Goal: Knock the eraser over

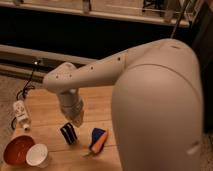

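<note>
The eraser (68,133), a small black block with a thin white stripe, stands upright on the wooden table (45,107), left of a blue-and-orange elongated object (98,139). My gripper (76,119) hangs at the end of the white arm, well above the eraser. The large white arm covers the right half of the view.
A white cup (38,155) and a red-brown bowl (17,149) sit at the front left corner. A white power strip lies at the table's left edge. A black cable (26,90) runs over the floor behind it.
</note>
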Controlling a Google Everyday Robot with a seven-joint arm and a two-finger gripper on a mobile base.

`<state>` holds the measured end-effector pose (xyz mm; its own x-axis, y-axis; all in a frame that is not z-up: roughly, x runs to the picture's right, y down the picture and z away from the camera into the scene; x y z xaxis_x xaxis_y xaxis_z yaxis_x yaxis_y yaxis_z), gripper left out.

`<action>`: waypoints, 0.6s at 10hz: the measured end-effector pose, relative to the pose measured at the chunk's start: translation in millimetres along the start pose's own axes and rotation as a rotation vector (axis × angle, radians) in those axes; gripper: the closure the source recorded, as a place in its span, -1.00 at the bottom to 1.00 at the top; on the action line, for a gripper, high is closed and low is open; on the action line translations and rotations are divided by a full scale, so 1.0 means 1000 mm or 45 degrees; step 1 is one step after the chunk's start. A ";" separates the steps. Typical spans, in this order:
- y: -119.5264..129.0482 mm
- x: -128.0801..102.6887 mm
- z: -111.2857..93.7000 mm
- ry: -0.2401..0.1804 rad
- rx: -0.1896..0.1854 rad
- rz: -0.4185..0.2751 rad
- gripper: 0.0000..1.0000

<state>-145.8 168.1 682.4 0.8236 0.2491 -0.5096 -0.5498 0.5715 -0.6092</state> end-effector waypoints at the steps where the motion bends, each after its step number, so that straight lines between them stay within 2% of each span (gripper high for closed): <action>1: 0.007 -0.007 0.011 0.071 -0.003 -0.042 1.00; 2: 0.015 -0.017 0.024 0.162 -0.011 -0.097 1.00; 4: 0.026 -0.039 0.035 0.219 -0.030 -0.166 1.00; 5: 0.033 -0.056 0.036 0.205 -0.037 -0.191 1.00; 6: 0.034 -0.082 0.032 0.134 -0.041 -0.184 1.00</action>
<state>-227.4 192.7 722.7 0.8760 0.0822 -0.4752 -0.4325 0.5699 -0.6987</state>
